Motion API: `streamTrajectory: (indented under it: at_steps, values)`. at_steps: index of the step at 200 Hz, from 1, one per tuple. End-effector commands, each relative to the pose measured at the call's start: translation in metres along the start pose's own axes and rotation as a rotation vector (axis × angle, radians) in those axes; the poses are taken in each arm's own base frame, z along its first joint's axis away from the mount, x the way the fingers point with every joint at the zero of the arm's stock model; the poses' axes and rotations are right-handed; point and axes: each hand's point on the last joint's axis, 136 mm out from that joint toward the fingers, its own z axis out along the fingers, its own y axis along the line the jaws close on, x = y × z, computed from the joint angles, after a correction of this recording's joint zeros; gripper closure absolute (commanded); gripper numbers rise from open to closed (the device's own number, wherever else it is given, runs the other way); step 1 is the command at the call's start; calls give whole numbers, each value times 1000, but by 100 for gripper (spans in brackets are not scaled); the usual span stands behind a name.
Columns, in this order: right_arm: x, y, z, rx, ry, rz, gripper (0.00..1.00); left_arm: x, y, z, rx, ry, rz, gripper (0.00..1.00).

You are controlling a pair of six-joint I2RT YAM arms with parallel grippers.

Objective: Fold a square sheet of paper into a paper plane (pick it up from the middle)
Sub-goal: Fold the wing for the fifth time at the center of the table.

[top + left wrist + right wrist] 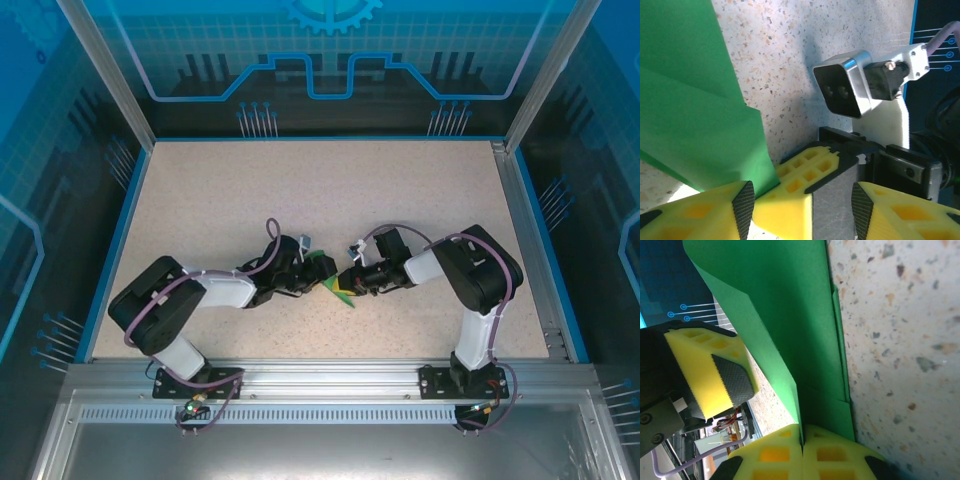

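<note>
The green sheet of paper [322,264] is folded into layered, creased flaps and is held up off the table at the centre. My right gripper [802,445] is shut on its lower edge, the paper [790,315] pinched in the seam between the two yellow fingers. My left gripper [803,205] is open. Its dark pads stand on either side of the right gripper's shut fingertips [800,175], with the paper [690,100] just beyond its left finger. In the top view the left gripper [322,283] and the right gripper [345,288] meet nose to nose. I cannot tell whether the folded shape is a paper plane.
The speckled beige table [300,190] runs out on three sides to blue-edged walls. The right arm's wrist camera [842,90] sits close in front of the left gripper. One yellow finger of the left gripper [705,370] stands close beside the paper.
</note>
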Motion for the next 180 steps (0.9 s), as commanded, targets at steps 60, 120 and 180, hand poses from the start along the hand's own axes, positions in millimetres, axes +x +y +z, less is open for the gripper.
streamTrajectory:
  at_steps: [60, 120, 180]
  values:
    - [15, -55, -1, 172, -9, 183, 98, -1, 24, 26, -77, 19, -22, 43]
    - [18, -46, -10, 205, -4, 143, 90, 11, 50, 30, -135, 46, -55, 44]
    - [32, -39, -19, 212, 26, 101, 86, 12, 52, 29, -153, 57, -52, 45]
